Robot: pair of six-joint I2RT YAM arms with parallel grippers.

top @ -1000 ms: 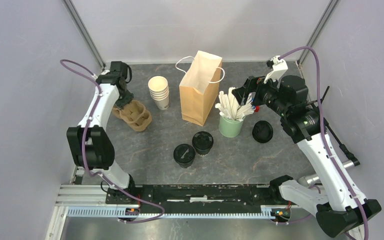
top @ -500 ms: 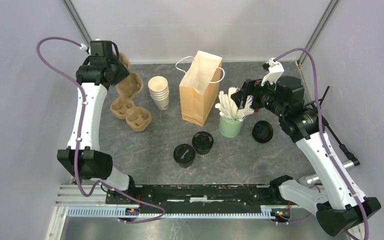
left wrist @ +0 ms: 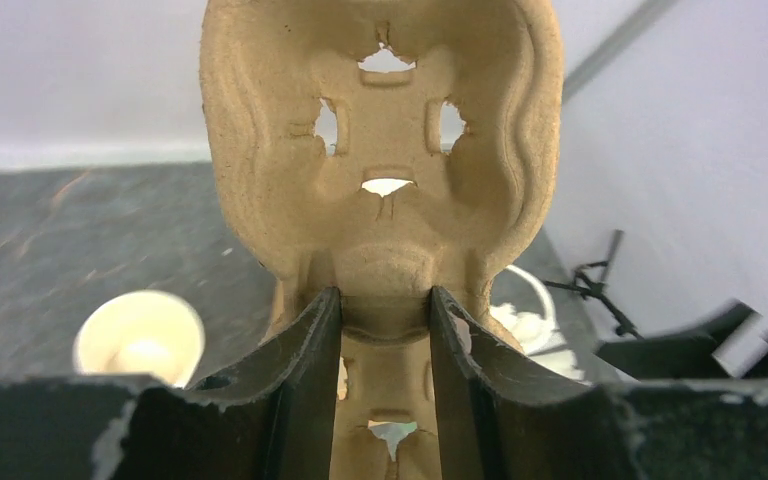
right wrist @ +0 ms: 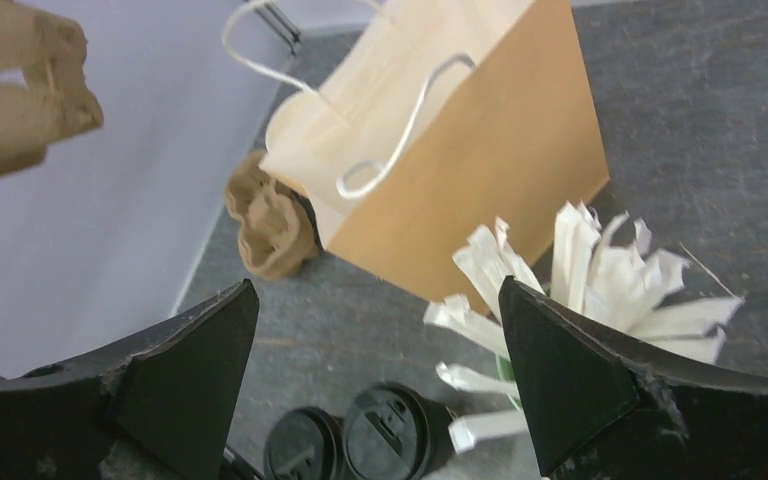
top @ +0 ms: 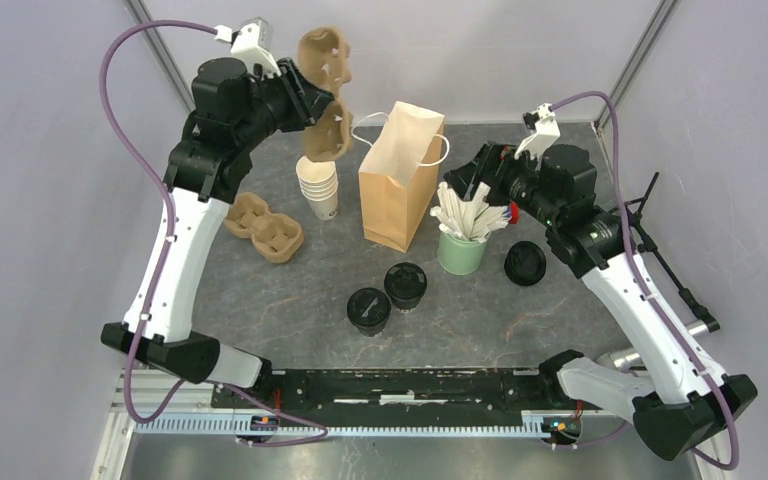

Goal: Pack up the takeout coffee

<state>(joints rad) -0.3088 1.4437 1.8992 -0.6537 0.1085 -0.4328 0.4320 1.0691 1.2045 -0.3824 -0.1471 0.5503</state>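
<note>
Two takeout coffee cups with black lids (top: 369, 310) (top: 405, 285) stand together at the middle front of the table, also low in the right wrist view (right wrist: 395, 430). The brown paper bag (top: 400, 180) stands open behind them. My left gripper (top: 305, 105) is high in the air left of the bag, shut on the middle rib of a cardboard cup carrier (top: 325, 95) (left wrist: 385, 120) that hangs upright. My right gripper (top: 465, 180) hovers open beside the bag's right side, above the sticks, with nothing between its fingers.
A second cardboard carrier (top: 265, 225) lies at the left. A stack of lidless cream cups (top: 318, 185) stands left of the bag. The green cup of white sticks (top: 460, 250) and a loose black lid (top: 525, 262) sit to the right.
My left arm has lifted one carrier off the one on the table, carrying it up and right toward the bag. The right gripper has edged left, still open.
</note>
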